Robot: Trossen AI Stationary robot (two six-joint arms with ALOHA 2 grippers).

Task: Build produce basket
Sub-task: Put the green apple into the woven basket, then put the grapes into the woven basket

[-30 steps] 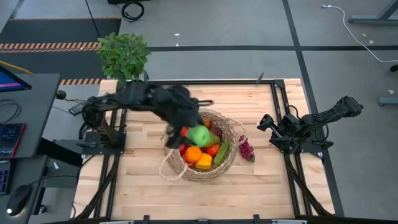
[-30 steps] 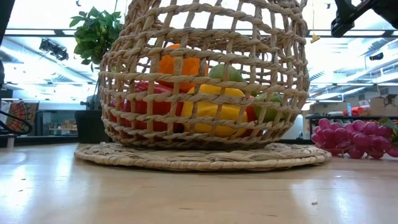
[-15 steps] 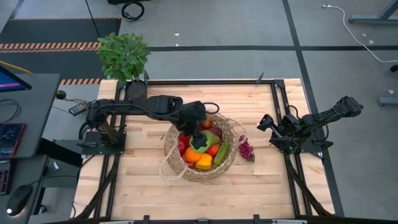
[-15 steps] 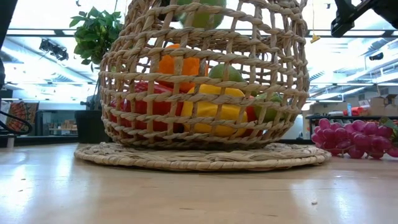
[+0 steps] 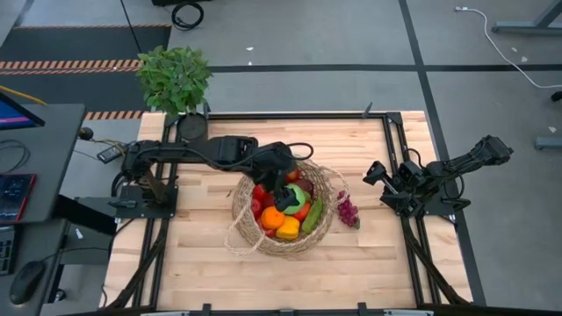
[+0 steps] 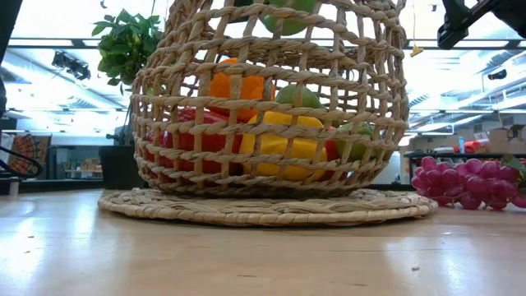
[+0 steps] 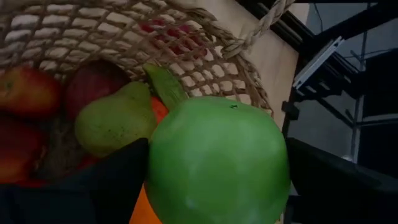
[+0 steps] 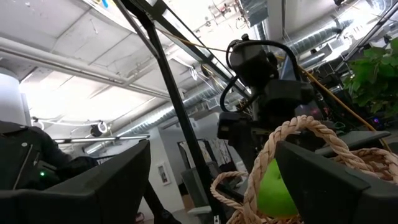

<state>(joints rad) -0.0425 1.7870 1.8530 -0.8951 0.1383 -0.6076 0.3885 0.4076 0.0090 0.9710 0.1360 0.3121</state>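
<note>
L hand (image 7: 214,186) is over the basket (image 5: 327,183), fingers spread wide around a big green apple (image 7: 217,162) and gripping it. In the low view the apple sits up at rim level, not yet down among the produce (image 5: 283,213).

To do this step well, imo: lower w/o bumping the rim, aim for a hollow in the pile (the pear (image 7: 115,118) and red pieces lie just past the apple), let go only once it's resting on smth so it doesn't roll out.

Basket is mid-counter (image 5: 211,263), directly under the L hand. Grape bunch (image 5: 348,211) lies outside it on the counter, just beside its right wall.

R hand (image 5: 379,178) waits open at the counter's right edge, well apart from basket.
</note>
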